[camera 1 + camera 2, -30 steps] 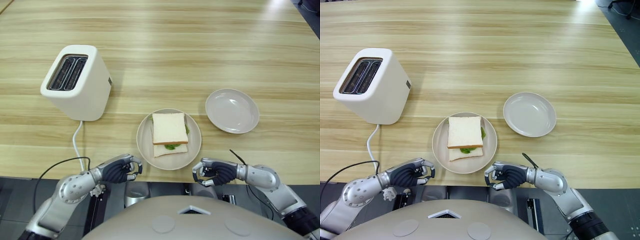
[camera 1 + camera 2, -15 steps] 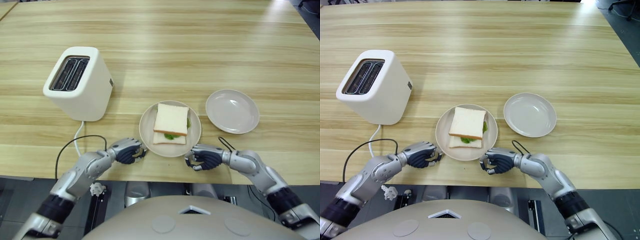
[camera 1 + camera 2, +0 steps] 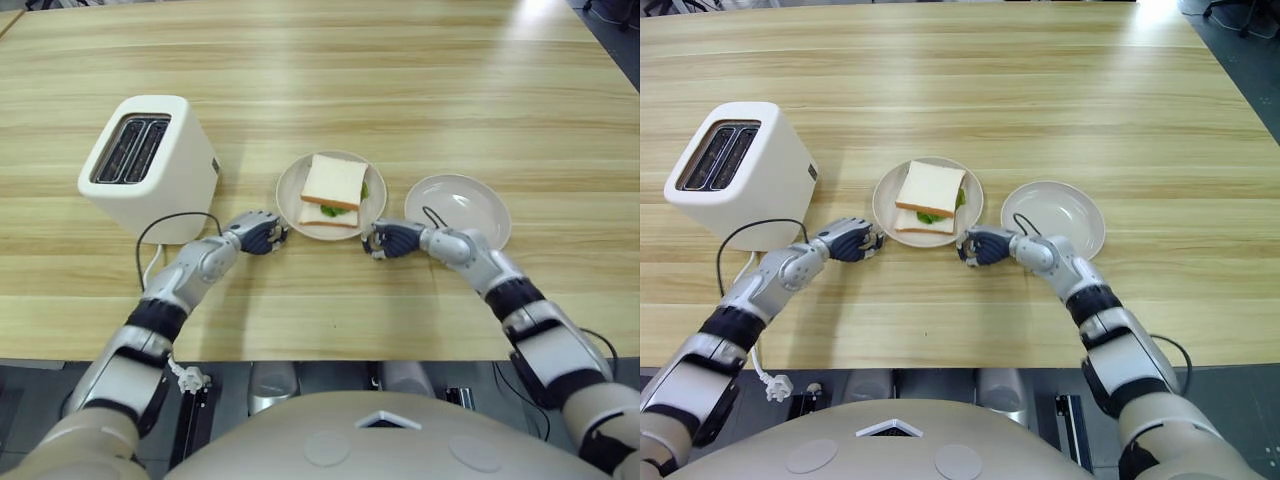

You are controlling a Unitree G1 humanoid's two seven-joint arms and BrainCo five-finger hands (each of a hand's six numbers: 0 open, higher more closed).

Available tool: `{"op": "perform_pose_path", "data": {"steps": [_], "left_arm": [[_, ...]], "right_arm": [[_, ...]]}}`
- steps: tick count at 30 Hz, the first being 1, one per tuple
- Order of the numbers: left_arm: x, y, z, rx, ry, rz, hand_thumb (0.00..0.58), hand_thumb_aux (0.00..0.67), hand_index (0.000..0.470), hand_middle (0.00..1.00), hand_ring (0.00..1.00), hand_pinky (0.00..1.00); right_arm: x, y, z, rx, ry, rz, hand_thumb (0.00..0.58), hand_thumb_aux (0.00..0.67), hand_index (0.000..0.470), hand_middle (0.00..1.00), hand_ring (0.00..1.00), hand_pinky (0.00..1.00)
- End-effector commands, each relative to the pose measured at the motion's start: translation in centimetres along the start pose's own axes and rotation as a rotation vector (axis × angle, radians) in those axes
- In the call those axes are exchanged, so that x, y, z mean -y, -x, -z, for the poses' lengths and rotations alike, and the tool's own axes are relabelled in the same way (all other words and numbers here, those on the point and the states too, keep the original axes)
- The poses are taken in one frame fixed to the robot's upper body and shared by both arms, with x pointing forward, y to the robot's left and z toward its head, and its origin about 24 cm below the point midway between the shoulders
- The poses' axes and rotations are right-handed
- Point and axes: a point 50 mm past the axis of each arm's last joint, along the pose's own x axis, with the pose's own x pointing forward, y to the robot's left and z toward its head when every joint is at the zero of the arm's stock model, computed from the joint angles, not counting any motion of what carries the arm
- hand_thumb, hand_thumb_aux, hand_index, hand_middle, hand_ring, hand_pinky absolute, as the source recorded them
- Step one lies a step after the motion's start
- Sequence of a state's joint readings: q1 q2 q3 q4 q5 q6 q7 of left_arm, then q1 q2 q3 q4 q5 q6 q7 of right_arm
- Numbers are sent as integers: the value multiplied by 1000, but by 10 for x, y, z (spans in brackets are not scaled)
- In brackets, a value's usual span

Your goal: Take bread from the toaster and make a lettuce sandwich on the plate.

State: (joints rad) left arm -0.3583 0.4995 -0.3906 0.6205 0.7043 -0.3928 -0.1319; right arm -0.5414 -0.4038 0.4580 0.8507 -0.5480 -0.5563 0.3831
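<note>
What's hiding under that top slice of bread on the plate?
Green lettuce peeks out along the near and right edges of the top slice, with a second slice below it, all on the plate. How far the lettuce spreads beneath is covered.

The top slice (image 3: 335,180) covers most of the lettuce (image 3: 328,211), leaving only green edges, and most of the lower slice (image 3: 318,220). The slots (image 3: 130,150) of the toaster (image 3: 165,195) are too dark to tell what they hold. Whether the left hand (image 3: 258,234) or the right hand (image 3: 393,240) touches the near rim of the plate (image 3: 286,192) cannot be told. The white cord (image 3: 150,262) passes under the left forearm (image 3: 190,272). The left and right ends of the desk (image 3: 450,90) are cut off by the picture's edges
</note>
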Motion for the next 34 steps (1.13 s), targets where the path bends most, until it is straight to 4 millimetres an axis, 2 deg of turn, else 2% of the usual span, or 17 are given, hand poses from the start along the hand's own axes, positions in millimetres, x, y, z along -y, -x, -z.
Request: {"op": "perform_pose_path", "data": {"steps": [1, 4, 7, 8, 9, 10, 11, 12, 13, 14, 15, 16, 19, 24, 29, 34], "left_arm": [[13, -12, 9, -45, 21, 39, 580, 670, 460, 1000, 1000, 1000], [9, -19, 9, -49, 52, -8, 580, 670, 460, 1000, 1000, 1000], [1, -18, 14, -58, 79, -95, 580, 670, 460, 1000, 1000, 1000], [-3, -16, 16, -57, 92, -130, 580, 670, 460, 1000, 1000, 1000], [-5, -13, 18, -51, 102, -161, 580, 670, 460, 1000, 1000, 1000], [-8, -10, 19, -41, 113, -202, 580, 670, 460, 1000, 1000, 1000], [-12, -6, 18, -21, 133, -262, 578, 636, 437, 1000, 1000, 1000], [-17, -1, 17, 3, 163, -324, 578, 636, 437, 1000, 1000, 1000], [-22, 5, 14, 32, 204, -395, 566, 568, 390, 1000, 1000, 1000], [-27, 10, 11, 59, 243, -459, 484, 397, 272, 878, 878, 878], [-31, 16, 7, 86, 281, -518, 368, 265, 182, 329, 329, 329], [-34, 21, 1, 113, 320, -568, 0, 0, 0, 0, 0, 0], [-42, 35, -18, 188, 462, -699, 0, 0, 0, 0, 0, 0], [-51, 45, -45, 306, 698, -781, 0, 0, 0, 0, 0, 0], [-57, 42, -50, 352, 935, -792, 0, 0, 0, 0, 0, 0], [-50, 39, -47, 316, 957, -787, 0, 0, 0, 0, 0, 0]], "right_arm": [[-3, -7, 14, -79, -38, 3, 580, 670, 460, 1000, 1000, 1000], [1, -9, 16, -84, -68, 45, 580, 670, 460, 1000, 1000, 1000], [7, -4, 14, -2, -185, 154, 580, 670, 460, 1000, 1000, 1000], [10, 0, 13, 39, -207, 196, 580, 662, 455, 729, 729, 729], [11, 4, 11, 81, -231, 236, 514, 444, 305, 118, 118, 118], [14, 8, 10, 124, -262, 285, 112, 68, 47, 0, 0, 0], [18, 14, 9, 170, -287, 345, 0, 0, 0, 0, 0, 0], [21, 20, 9, 210, -304, 401, 0, 0, 0, 0, 0, 0], [25, 26, 7, 250, -308, 463, 0, 0, 0, 0, 0, 0], [28, 32, 6, 284, -317, 513, 0, 0, 0, 0, 0, 0], [30, 36, 3, 321, -326, 557, 0, 0, 0, 0, 0, 0], [33, 40, -1, 362, -331, 600, 0, 0, 0, 0, 0, 0], [36, 44, -19, 494, -382, 712, 0, 0, 0, 0, 0, 0], [42, 32, -47, 653, -627, 846, 0, 0, 0, 0, 0, 0], [43, 25, -55, 696, -782, 901, 0, 0, 0, 0, 0, 0], [32, 26, -56, 684, -775, 883, 0, 0, 0, 0, 0, 0]]}}
